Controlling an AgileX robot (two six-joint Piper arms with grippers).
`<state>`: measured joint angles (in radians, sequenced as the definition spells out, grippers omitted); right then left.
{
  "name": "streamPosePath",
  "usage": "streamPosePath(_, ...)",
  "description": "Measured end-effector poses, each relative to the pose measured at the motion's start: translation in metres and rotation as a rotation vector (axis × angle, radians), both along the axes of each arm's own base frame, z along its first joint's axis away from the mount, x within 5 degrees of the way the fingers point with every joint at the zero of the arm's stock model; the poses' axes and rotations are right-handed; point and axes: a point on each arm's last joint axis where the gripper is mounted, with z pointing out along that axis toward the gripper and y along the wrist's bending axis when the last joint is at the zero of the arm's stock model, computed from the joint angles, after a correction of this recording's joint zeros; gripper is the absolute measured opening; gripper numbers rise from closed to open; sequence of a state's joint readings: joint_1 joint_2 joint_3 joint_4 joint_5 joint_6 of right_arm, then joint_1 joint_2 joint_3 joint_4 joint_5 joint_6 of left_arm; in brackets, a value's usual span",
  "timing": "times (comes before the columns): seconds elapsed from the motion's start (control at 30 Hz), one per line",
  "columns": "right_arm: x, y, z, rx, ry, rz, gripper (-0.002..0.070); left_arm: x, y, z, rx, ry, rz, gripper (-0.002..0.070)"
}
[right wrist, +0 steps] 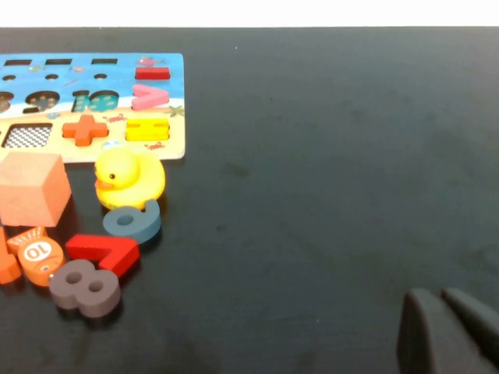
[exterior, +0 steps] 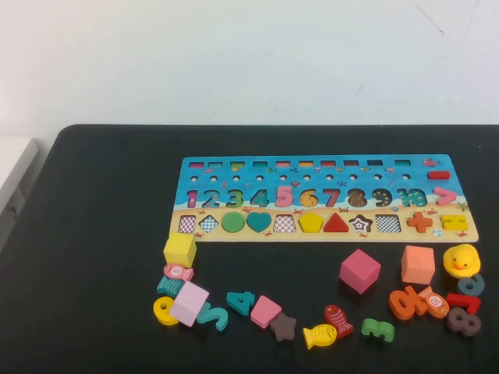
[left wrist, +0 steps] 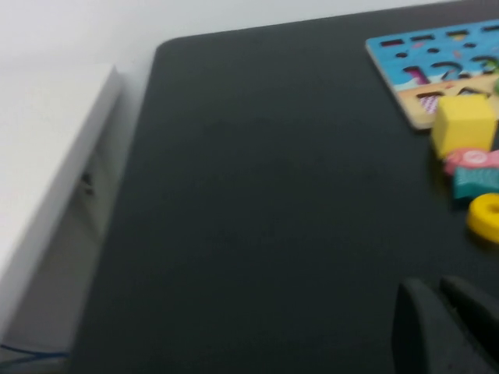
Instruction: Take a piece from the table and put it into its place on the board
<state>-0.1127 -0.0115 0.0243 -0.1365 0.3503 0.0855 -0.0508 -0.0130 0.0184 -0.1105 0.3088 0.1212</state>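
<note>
The board lies across the far middle of the black table. The yellow pentagon piece lies flat in its place in the board's row of shapes, between a chequered square recess and a red triangle. Neither arm shows in the high view. In the left wrist view my left gripper hangs shut and empty over bare table, left of the board's end. My right gripper is also shut and empty, over bare table to the right of the board.
Loose pieces lie in front of the board: a yellow cube, a pink cube, an orange cube, a yellow duck, a yellow fish and several numerals. A white ledge borders the table's left.
</note>
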Motion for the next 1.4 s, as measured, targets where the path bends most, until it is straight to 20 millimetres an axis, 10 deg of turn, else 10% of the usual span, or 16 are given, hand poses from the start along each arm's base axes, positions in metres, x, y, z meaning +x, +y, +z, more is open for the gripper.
streamPosePath(1.4, -0.0001, 0.0000, -0.0003, 0.000, 0.003, 0.000, 0.0018, -0.0003, -0.0025, 0.0000, -0.078, 0.008, -0.008, -0.0001)
